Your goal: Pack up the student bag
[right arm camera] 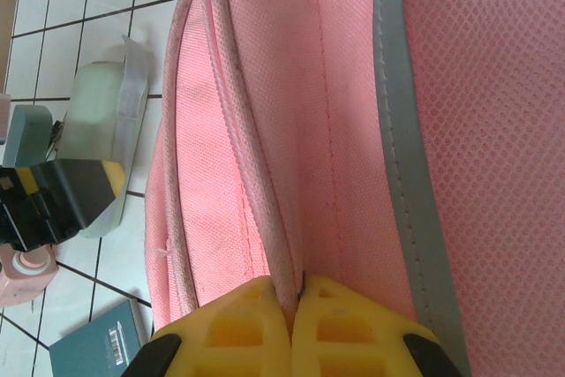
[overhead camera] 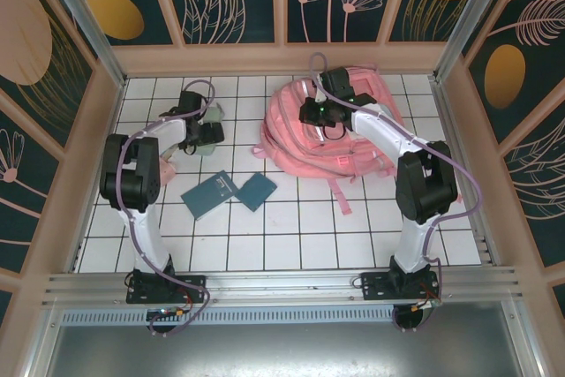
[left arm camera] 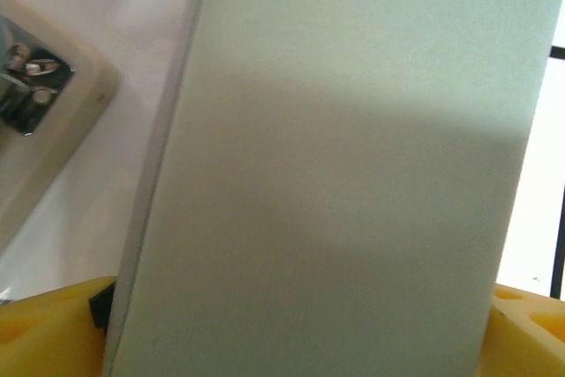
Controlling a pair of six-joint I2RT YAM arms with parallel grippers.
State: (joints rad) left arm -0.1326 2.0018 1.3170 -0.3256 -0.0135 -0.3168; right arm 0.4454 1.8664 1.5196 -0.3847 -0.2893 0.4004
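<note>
Right wrist view: the right gripper (right arm camera: 296, 293) has its jaws pinched together on a seam fold of the student bag (right arm camera: 265, 130), which lies toward the back of the tiled table (overhead camera: 291, 236), just right of centre. The left gripper's (left arm camera: 300, 342) jaws appear clamped on a pale green case (left arm camera: 353, 174). A teal book (overhead camera: 208, 193) and a smaller teal book (overhead camera: 257, 190) lie outside the bag, so packing looks barely begun.

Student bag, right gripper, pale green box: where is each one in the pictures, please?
student bag (overhead camera: 291, 140): top external view, on its pink fabric, left side.
right gripper (right arm camera: 296, 296): right wrist view, between its closed yellow fingertips.
pale green box (left arm camera: 353, 174): left wrist view, middle of its flat face.
</note>
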